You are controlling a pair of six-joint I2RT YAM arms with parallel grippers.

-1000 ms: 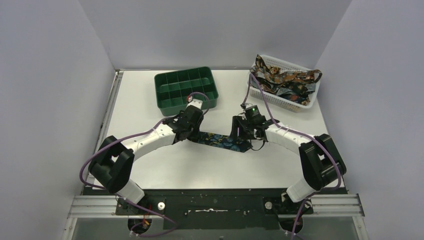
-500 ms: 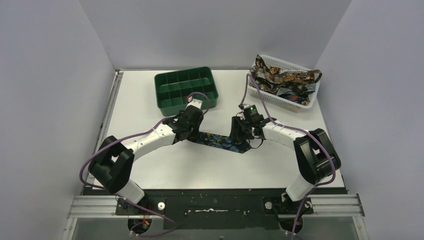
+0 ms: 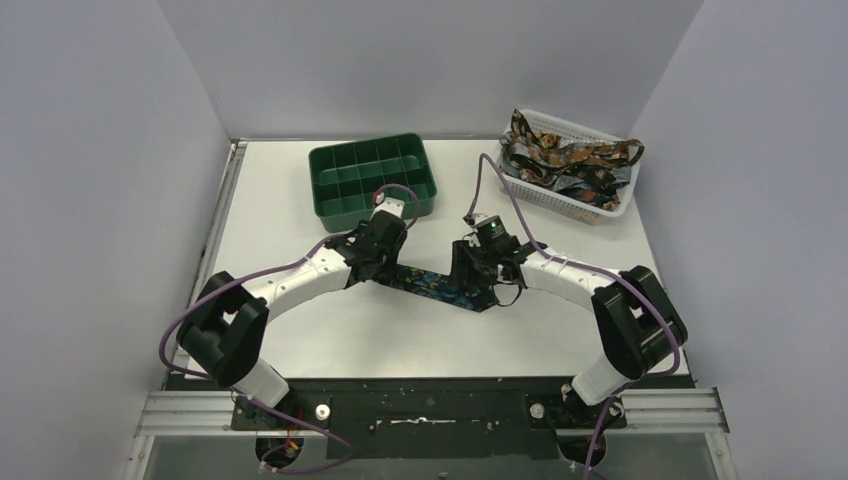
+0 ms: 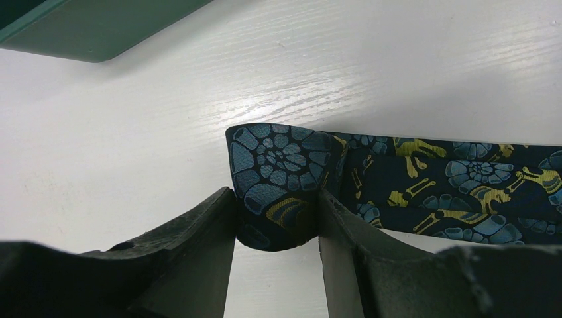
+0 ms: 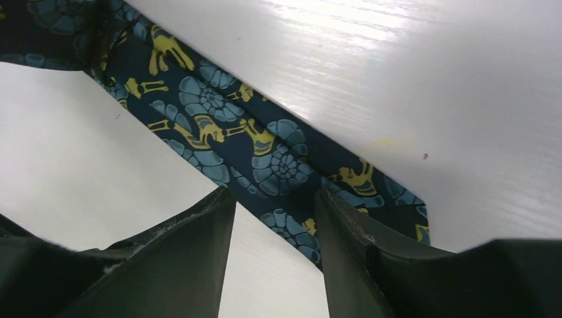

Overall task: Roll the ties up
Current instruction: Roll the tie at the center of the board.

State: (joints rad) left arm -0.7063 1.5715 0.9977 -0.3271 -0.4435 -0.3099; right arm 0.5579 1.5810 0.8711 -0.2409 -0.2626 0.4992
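Since the earlier frames, the right gripper (image 3: 472,268) has been carried leftward along the necktie (image 3: 430,283), closer to the left gripper (image 3: 374,262), which is not seen to have shifted. The necktie is laid flat on the white table (image 3: 420,340) between the two arms, in front of the green compartment tray (image 3: 370,178). More ties (image 3: 565,160) are heaped in the white mesh basket (image 3: 560,202) at the far right.

In the left wrist view the necktie's end is doubled over into a first fold (image 4: 278,159), and this fold is pinched between the left jaws. The right jaws are held apart with the flat patterned length showing between them; whether the cloth is touched cannot be told.

The fabric is judged to be light, limp and rather slick, so a loose coil can be expected to spring open or skew. Hold is best taken at the folded end, across its full width, while the flat length is kept pressed down and straight close to the roll.
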